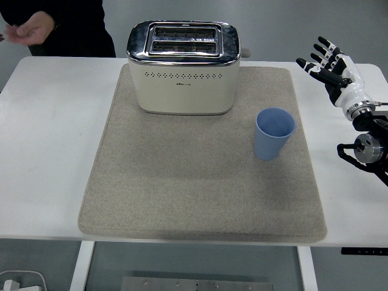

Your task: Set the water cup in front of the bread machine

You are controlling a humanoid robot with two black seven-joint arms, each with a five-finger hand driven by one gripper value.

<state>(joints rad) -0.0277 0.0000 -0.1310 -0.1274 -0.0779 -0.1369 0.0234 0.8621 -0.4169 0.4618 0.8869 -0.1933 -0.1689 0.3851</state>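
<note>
Very little print shows here, and none of it can be read. The toaster (183, 66) carries a small dark mark on its cream front wall, just under the row of dots, but the letters are too small to make out. On its chrome top, beside the slots, sits a tiny marking that looks like a triangle with some fine print next to it; that too stays illegible. The blue cup (274, 133), the grey mat (182, 188) and the white counter (48, 151) bear no lettering that can be seen.
</note>
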